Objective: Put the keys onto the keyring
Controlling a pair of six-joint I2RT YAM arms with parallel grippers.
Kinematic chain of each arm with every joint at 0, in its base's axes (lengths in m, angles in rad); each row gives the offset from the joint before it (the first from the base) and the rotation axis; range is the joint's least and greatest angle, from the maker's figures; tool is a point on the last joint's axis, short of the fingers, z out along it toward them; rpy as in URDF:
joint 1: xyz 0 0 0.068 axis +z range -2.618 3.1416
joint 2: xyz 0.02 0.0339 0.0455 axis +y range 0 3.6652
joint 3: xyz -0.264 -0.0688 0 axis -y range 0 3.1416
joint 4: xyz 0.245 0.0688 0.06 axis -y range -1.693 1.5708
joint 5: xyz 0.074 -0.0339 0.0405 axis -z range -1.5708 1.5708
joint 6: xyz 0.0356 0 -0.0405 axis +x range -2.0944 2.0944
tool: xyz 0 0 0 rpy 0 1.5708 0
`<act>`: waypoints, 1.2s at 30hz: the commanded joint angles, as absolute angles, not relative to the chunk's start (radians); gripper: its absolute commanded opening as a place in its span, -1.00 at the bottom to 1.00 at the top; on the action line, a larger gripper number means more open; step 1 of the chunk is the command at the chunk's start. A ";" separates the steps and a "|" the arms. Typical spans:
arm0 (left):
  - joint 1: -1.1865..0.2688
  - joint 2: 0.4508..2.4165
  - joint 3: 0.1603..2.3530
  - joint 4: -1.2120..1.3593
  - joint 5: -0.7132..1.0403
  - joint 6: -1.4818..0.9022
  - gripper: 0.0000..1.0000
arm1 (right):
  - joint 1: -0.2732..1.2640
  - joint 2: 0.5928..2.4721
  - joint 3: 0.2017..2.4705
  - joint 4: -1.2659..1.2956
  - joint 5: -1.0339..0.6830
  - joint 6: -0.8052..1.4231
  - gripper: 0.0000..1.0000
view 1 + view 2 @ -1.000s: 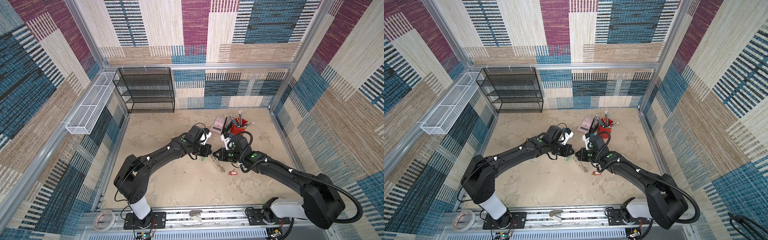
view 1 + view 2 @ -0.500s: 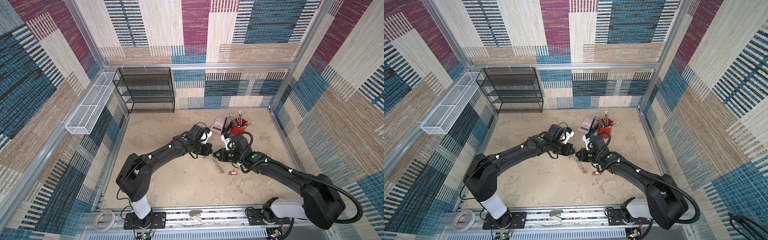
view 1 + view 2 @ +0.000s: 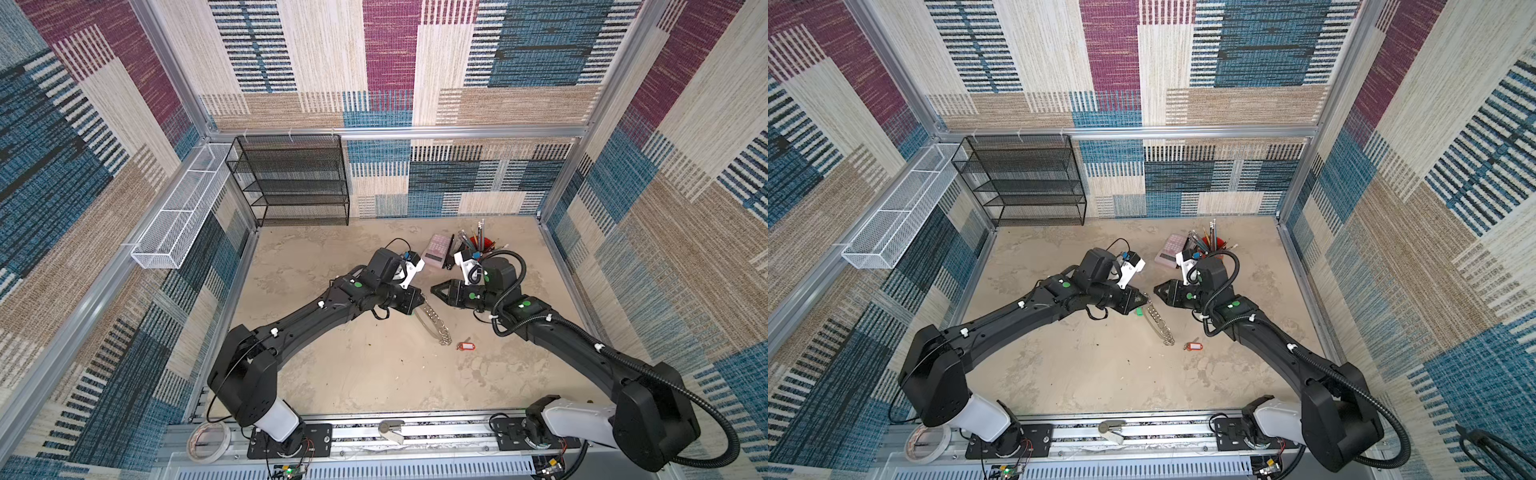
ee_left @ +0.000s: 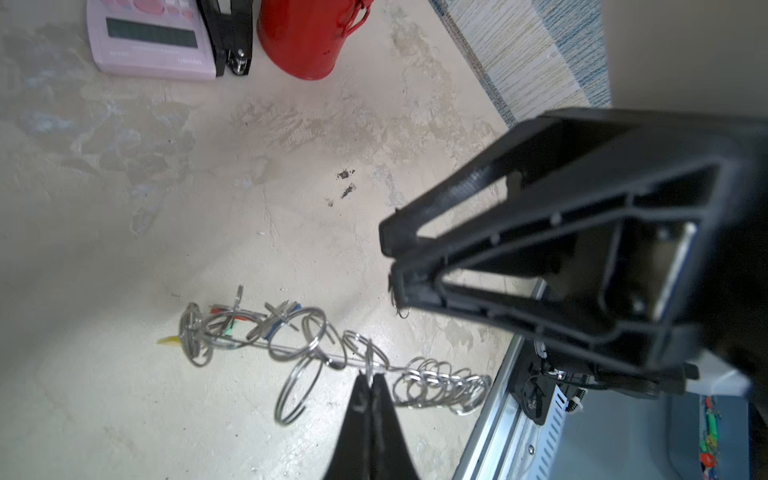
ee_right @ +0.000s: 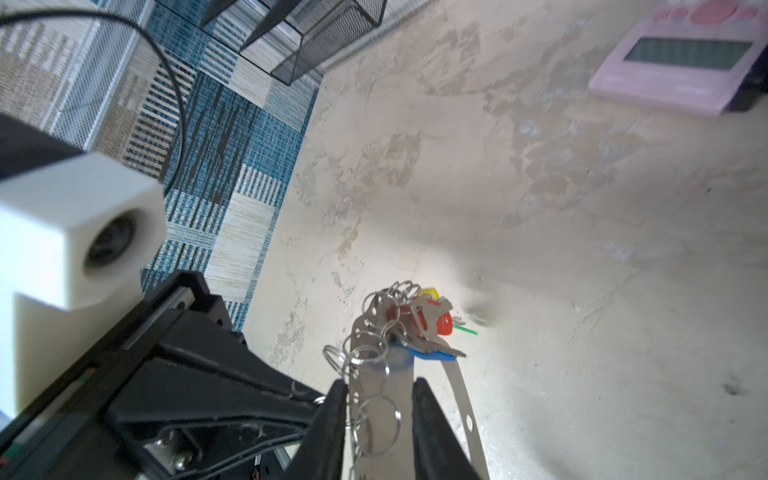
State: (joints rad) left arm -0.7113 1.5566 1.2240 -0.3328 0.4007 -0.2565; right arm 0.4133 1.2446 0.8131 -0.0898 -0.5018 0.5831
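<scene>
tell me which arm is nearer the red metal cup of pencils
Right. The right arm has its wrist right beside the red metal cup of pencils, covering part of it in both top views; the left arm is farther off, beyond the pink plastic calculator.

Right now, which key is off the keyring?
The red-tagged key lying alone on the table beside the keyring; the other keys cluster on its rings.

**Keyring**: flat grey band edged with silver split rings, pinched by the left tool, slanting toward the near right. Red-, blue- and yellow-tagged keys cluster at one end. Another red-tagged key lies loose just beside its near end.
</scene>
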 commanded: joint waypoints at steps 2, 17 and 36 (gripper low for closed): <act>-0.702 1.493 1.186 -0.235 0.448 -0.121 -1.00 | 0.392 1.243 0.849 -0.059 -0.555 0.543 -0.38; -0.666 1.349 0.951 0.240 0.409 -0.050 -1.00 | 0.426 1.203 0.727 0.102 -0.710 0.577 -0.54; -0.508 1.449 0.843 0.781 0.833 -0.384 -1.00 | 0.413 1.156 0.720 0.133 -0.652 0.586 -0.48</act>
State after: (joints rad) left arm -0.5266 1.4300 0.8524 0.5568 0.6777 -0.2565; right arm 0.4236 1.1774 0.6910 0.1329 -0.6586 0.6048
